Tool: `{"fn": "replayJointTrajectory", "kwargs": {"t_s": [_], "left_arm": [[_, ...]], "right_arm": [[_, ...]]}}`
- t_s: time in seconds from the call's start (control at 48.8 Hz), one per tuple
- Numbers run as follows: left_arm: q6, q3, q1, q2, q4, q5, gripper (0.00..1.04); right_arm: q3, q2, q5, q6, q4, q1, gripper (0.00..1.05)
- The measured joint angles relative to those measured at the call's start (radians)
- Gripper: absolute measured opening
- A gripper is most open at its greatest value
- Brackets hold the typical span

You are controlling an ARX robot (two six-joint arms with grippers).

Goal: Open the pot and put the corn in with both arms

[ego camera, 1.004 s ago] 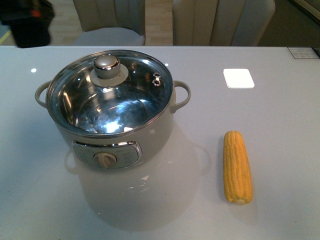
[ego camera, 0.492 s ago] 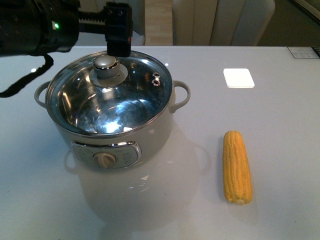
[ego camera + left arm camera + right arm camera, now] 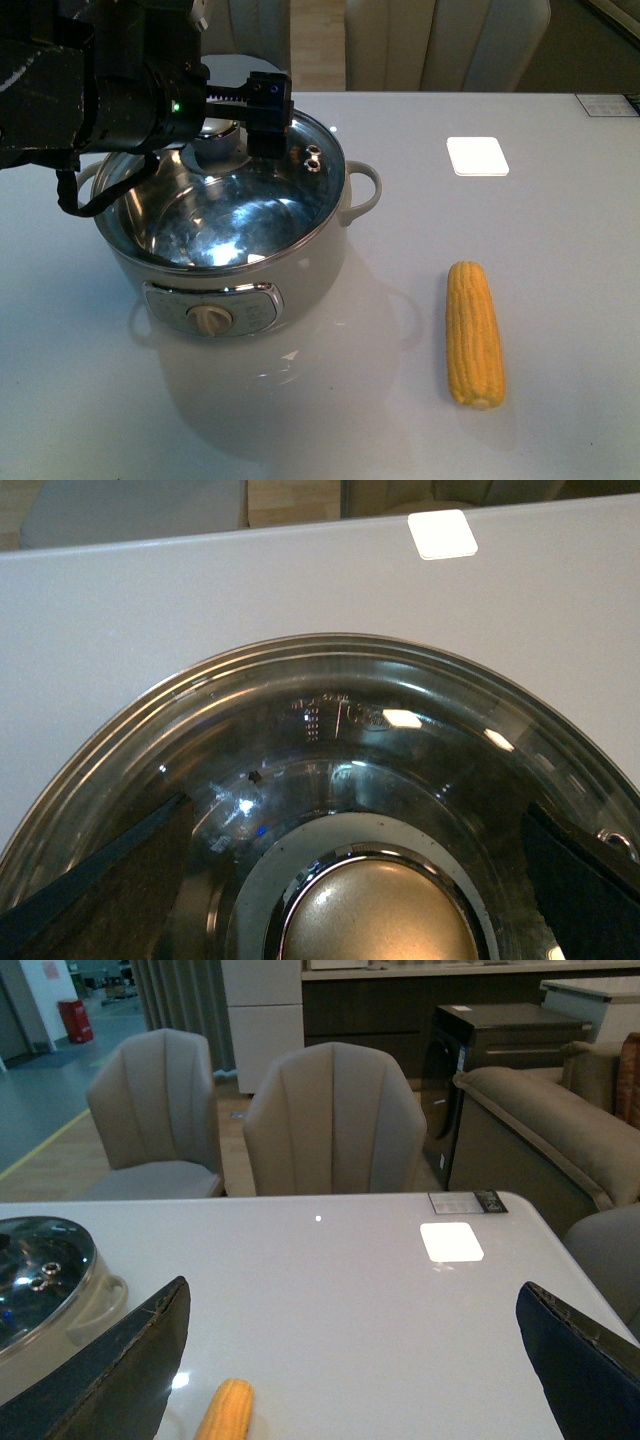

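The left end effector (image 3: pixel 357 803) is spread over the pot (image 3: pixel 250 290), its fingers (image 3: pixel 90 880) flanking the knob (image 3: pixel 380 920) of the lid (image 3: pixel 230 200), which sits in place. The right end effector (image 3: pixel 355 1285) is spread above the tabletop (image 3: pixel 560 250). The corn (image 3: pixel 474 333) lies well right of the pot, with open tabletop around it.

Left arm (image 3: pixel 110 90) over lidded pot (image 3: pixel 315 262), corn (image 3: pixel 474 333) lying right of it

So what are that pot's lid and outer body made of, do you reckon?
The lid looks like clear glass in a polished steel rim: you see the shiny interior through it. Its knob seems brushed metal, silvery and matte. The outer body is smooth cream-white, perhaps painted metal or plastic; I cannot tell which.
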Motion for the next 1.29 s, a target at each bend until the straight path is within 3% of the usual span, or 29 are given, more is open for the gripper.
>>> {"fn": "replayJointTrajectory", "kwargs": {"t_s": [0.266, 0.717, 1.291], "left_arm": [[-0.043, -0.017, 0.000, 0.013, 0.001, -0.008, 0.96], [-0.047, -0.020, -0.009, 0.013, 0.010, -0.021, 0.45], [-0.043, -0.013, -0.013, -0.010, -0.011, -0.043, 0.45]], "right_arm": [[0.000, 0.000, 0.000, 0.000, 0.000, 0.000, 0.96], [0.000, 0.000, 0.000, 0.000, 0.000, 0.000, 0.96], [0.000, 0.000, 0.000, 0.000, 0.000, 0.000, 0.96]]}}
